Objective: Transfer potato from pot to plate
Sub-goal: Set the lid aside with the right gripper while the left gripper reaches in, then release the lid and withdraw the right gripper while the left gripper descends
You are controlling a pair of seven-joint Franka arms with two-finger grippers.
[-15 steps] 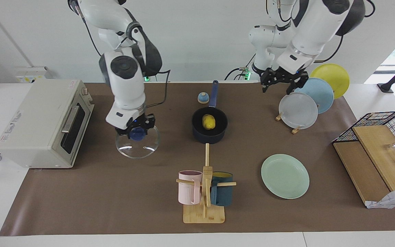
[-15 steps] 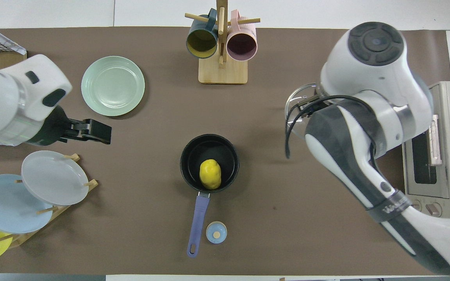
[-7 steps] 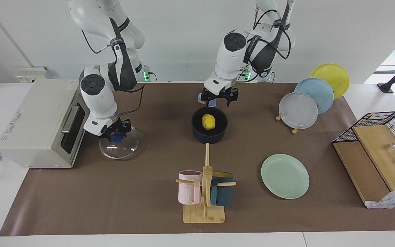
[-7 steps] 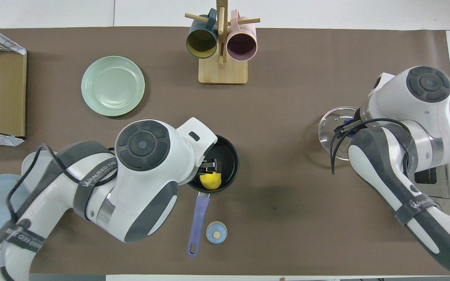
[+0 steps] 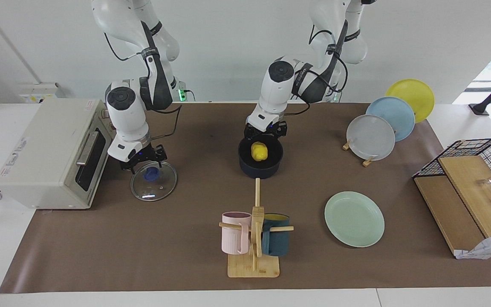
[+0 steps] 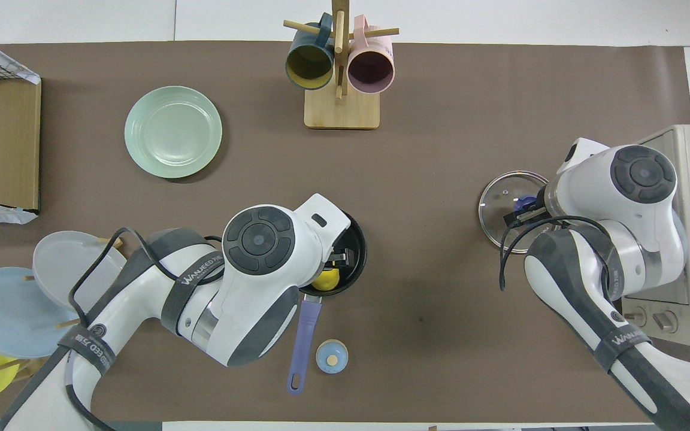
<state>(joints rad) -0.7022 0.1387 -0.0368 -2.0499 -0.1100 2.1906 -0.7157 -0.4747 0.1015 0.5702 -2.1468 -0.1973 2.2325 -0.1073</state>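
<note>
The yellow potato (image 5: 259, 151) lies in the dark navy pot (image 5: 260, 168) at the table's middle. In the overhead view only a part of the potato (image 6: 328, 279) shows, under my left wrist. My left gripper (image 5: 265, 133) is open and hangs low over the pot, just above the potato, one finger to each side. The mint-green plate (image 5: 354, 218) lies bare, farther from the robots and toward the left arm's end; it also shows in the overhead view (image 6: 173, 131). My right gripper (image 5: 144, 158) is open just above the blue knob of a glass lid (image 5: 155, 184) lying on the table.
A toaster oven (image 5: 53, 149) stands beside the lid. A mug rack (image 5: 254, 238) stands farther out than the pot. A rack of grey, blue and yellow plates (image 5: 371, 136) and a wire basket with boards (image 5: 471, 170) are at the left arm's end. A small blue bell (image 6: 332, 356) sits beside the pot's handle (image 6: 304, 335).
My left gripper has swung in from the plate rack and come down over the potato. My right gripper has carried the glass lid toward the oven, laid it down and let go.
</note>
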